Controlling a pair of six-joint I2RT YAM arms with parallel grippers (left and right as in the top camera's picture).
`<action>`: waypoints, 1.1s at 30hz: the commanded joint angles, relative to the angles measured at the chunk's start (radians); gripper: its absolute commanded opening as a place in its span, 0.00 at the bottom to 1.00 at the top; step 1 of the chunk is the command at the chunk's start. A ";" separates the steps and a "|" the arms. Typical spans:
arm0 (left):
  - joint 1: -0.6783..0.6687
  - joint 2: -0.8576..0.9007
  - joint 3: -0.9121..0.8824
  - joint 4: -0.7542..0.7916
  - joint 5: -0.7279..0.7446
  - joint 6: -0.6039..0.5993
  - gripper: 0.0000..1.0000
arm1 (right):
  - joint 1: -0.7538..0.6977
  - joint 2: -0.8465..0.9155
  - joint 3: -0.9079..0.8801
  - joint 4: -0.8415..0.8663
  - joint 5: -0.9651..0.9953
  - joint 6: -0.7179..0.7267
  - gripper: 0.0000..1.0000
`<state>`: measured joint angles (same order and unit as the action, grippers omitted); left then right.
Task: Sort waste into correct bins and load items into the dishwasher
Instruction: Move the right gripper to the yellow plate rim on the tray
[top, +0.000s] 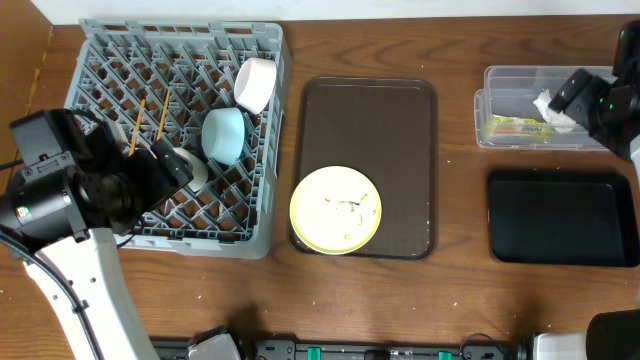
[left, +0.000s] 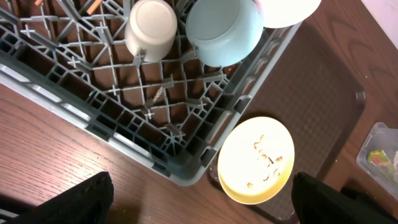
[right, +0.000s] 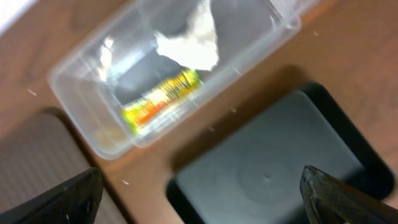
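Note:
The grey dish rack (top: 273, 150) holds the chopsticks (top: 135, 130), light blue bowl (top: 225, 135), pinkish-white bowl (top: 255, 83) and cream cup (top: 190, 165). The yellow plate (top: 336, 209) with rice scraps (left: 264, 158) lies on the brown tray's front left. My left gripper (left: 202, 199) is open and empty above the rack's front corner, near the plate (left: 256, 158). The clear tub (top: 485, 120) holds the white tissue (right: 189, 46) and the yellow-green wrapper (right: 161, 96). My right gripper (right: 202, 193) is open and empty, above the gap between the tub and the black tray (right: 273, 168).
The dark brown serving tray (top: 370, 110) lies between rack and bins. The black tray (top: 560, 215) sits in front of the tub at the right. The left arm's body (top: 50, 190) hangs over the rack's front left corner.

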<state>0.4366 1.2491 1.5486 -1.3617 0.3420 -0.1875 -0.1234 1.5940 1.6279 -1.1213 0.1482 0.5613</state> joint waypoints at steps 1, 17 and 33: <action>-0.001 0.000 0.004 0.006 0.013 -0.009 0.92 | -0.012 -0.009 0.006 0.015 -0.095 0.060 0.99; 0.012 0.045 0.004 0.016 -0.021 -0.021 0.93 | 0.551 0.005 -0.032 0.018 -0.262 -0.371 0.98; 0.012 0.045 0.004 0.016 -0.021 -0.021 0.93 | 0.747 0.283 -0.244 0.275 -0.226 -0.206 0.46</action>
<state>0.4435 1.2926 1.5486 -1.3430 0.3302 -0.2066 0.6128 1.8084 1.3876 -0.8703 -0.0261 0.3317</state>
